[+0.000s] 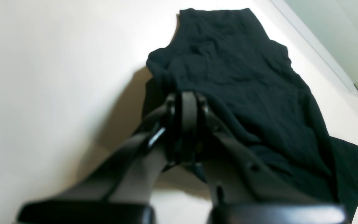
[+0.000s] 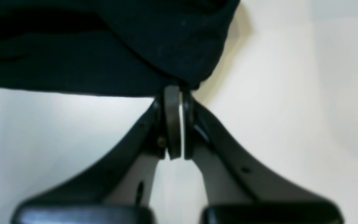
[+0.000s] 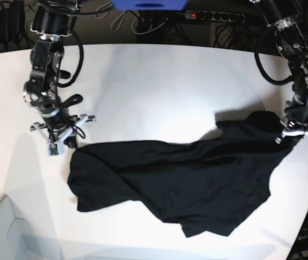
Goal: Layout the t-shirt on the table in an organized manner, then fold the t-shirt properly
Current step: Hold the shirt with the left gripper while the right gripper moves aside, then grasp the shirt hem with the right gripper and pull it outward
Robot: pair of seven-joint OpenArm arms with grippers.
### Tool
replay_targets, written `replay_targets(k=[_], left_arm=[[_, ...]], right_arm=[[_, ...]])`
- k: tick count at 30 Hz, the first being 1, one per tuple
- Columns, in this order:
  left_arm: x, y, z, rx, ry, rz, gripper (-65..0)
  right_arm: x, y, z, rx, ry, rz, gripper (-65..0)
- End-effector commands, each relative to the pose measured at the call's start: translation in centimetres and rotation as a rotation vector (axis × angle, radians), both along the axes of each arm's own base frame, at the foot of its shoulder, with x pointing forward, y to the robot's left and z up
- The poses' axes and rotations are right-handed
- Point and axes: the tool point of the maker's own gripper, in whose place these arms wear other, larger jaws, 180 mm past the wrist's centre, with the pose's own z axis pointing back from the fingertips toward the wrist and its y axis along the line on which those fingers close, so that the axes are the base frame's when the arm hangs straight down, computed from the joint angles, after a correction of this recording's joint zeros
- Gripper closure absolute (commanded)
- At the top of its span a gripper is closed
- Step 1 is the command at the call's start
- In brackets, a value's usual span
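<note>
- White, smooth and matte, the table (image 3: 159,81) spreads far wider than the garment; cables and a power strip (image 3: 213,16) sit behind it.
- Stretched between the arms, the black t-shirt (image 3: 181,179) lies rumpled; it looks light and limp, so hems or corners seem the best holds.
- Left gripper (image 1: 187,102) is clenched on shirt fabric.
- Right gripper (image 2: 176,93) pinches a shirt edge.

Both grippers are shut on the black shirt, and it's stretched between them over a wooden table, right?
Not quite: the table is plain white, not wooden, as the base view shows. The rest holds: the left gripper and the right gripper are each shut on the black shirt, which is stretched between them.
</note>
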Motion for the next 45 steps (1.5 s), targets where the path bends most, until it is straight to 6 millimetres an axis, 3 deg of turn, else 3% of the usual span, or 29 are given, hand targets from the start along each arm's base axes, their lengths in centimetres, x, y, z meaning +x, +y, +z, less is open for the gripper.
replay_targets(k=[1,7,11,14,37,45], left_arm=[[0.6,0.4,1.5,0.023,-0.047,0.004,-0.3],[0.5,0.4,1.5,0.021,-0.044,0.002,-0.3],[0.5,0.4,1.4,0.022,-0.044,0.003,-0.3],[0.5,0.5,0.9,0.015,-0.032,0.007,-0.3],[0.6,0.6,0.7,0.011,-0.029,0.01,-0.3],[0.6,0.7,0.4,0.008,-0.02,0.012,-0.3]], right_arm=[[1.6,0.1,2.1,0.004,-0.066,0.007,-0.8],[2.0,0.0,2.1,-0.001,-0.045,0.006,-20.8],[2.5,0.1,0.7,0.016,-0.006,0.005,-32.7],[2.9,0.1,-0.5,0.031,0.028,0.004,-36.8],[5.6,-0.4,-0.4,0.049,0.037,-0.003,-36.5],[6.5,-0.2,0.2,0.055,0.024,-0.002,-15.9]])
